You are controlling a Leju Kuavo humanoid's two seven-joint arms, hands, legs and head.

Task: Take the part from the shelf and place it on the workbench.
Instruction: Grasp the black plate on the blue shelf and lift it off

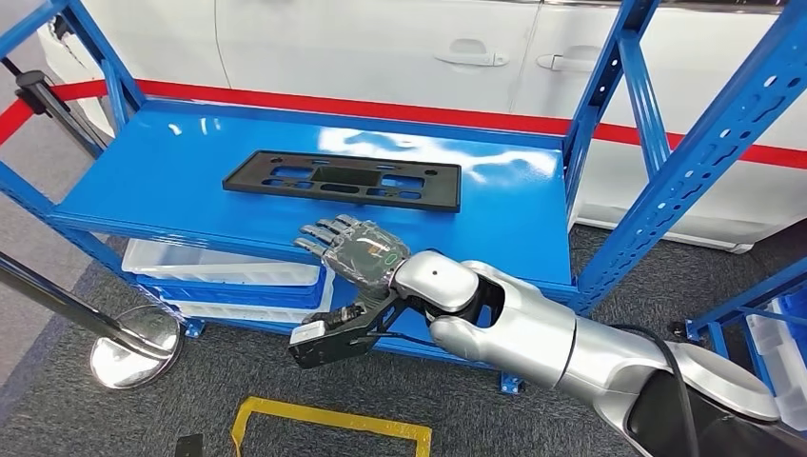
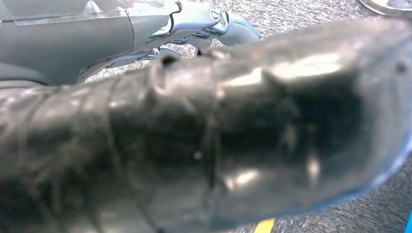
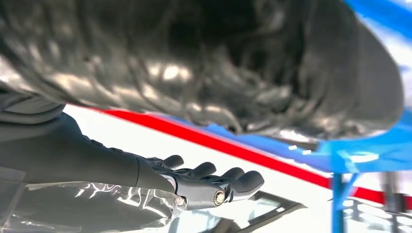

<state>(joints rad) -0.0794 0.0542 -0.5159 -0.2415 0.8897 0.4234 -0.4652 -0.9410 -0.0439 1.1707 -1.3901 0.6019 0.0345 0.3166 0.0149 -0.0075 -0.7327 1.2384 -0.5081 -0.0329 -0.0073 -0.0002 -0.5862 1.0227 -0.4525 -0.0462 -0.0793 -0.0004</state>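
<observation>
Right up against the head camera comes the silver right arm, and at its end the right robot hand [image 1: 352,255] — grey, wrapped in a clear film — with its fingers stretched out flat and apart, holding nothing. It hovers at the front edge of the glossy blue metal shelf [image 1: 152,181], thumb hanging below the lip. The flat black rectangular plastic part with cut-out slots [image 1: 344,180] lies on that shelf, near the fingertips but apart from them, untouched.

By my reading the reach is in hand and the grasp not yet begun. The next move calls for the hand to go forward over the near edge of the part, then get fingers above and thumb beneath — awkward, since the part lies flush on the shelf and is thin, so it may need sliding toward the front lip first.

Much is hard to make out. In the right wrist view a blurred dark thumb blocks most of the scene, leaving only the outstretched fingers [image 3: 214,182] and bits of the white car, the red band and the blue shelf. The left robot hand [image 2: 204,145] appears as a dark blur over grey carpet; I cannot tell whether it is spread or closed. No counter is to be seen.
</observation>
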